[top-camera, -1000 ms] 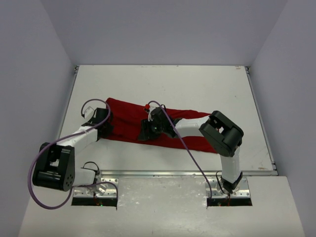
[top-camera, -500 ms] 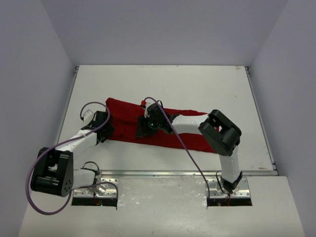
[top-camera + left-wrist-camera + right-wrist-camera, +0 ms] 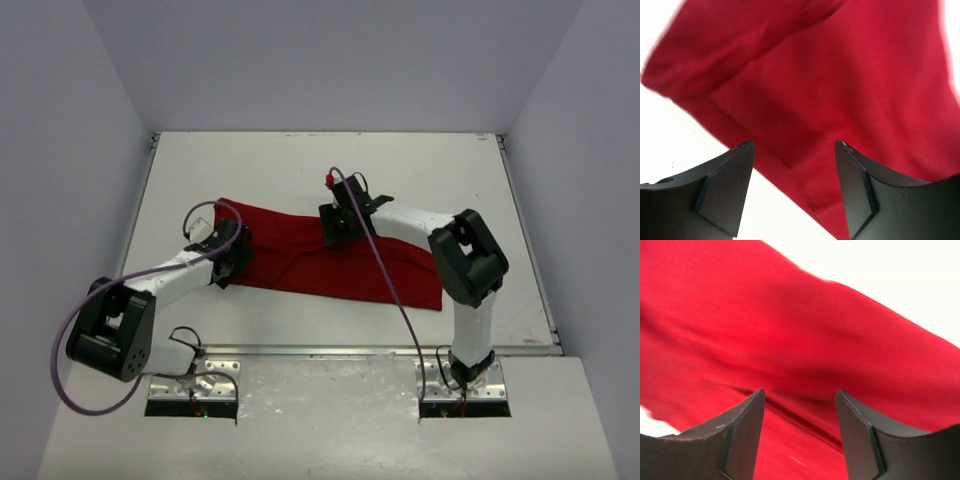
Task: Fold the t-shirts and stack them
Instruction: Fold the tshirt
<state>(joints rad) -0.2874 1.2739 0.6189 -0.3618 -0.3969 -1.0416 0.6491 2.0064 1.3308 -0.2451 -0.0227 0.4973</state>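
Currently, with left hand (image 3: 232, 262) and right hand (image 3: 336, 228) both spread above the red t-shirt (image 3: 300, 265), a shallow pinch could catch one layer, skewing the fold.

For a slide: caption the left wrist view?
Left gripper, jaws open, over an edge of the red t-shirt on the white table.

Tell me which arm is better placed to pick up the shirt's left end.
Left. The left gripper hangs open right over that end of the t-shirt; the right gripper sits at its far middle edge.
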